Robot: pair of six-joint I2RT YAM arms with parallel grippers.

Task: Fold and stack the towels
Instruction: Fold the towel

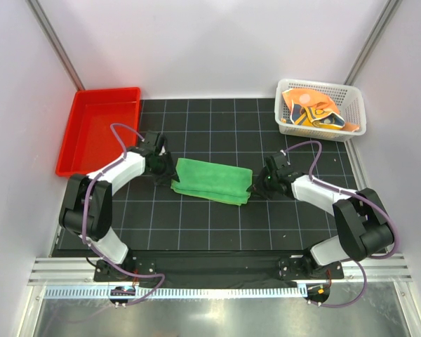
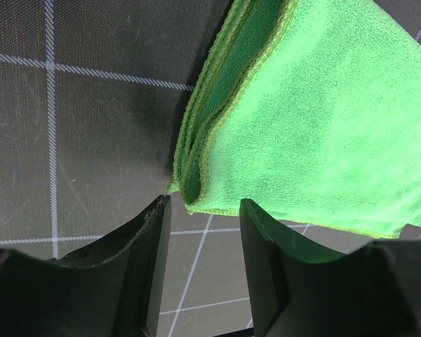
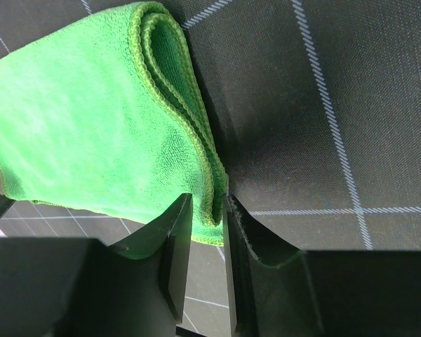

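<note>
A green towel (image 1: 212, 180) lies folded into a long strip across the middle of the black grid mat. My left gripper (image 1: 161, 170) sits at its left end. In the left wrist view the left gripper (image 2: 203, 203) is open, and the green towel's (image 2: 323, 119) layered corner reaches in between its fingertips. My right gripper (image 1: 257, 185) is at the strip's right end. In the right wrist view the right gripper (image 3: 207, 200) stands narrow, its tips still apart around the corner of the green towel (image 3: 91, 126). Crumpled orange and yellow towels (image 1: 312, 110) lie in the basket.
A white mesh basket (image 1: 321, 84) stands at the back right corner of the mat. A red plastic tray (image 1: 105, 92) sits at the back left, partly off the mat. White walls close in both sides and the back.
</note>
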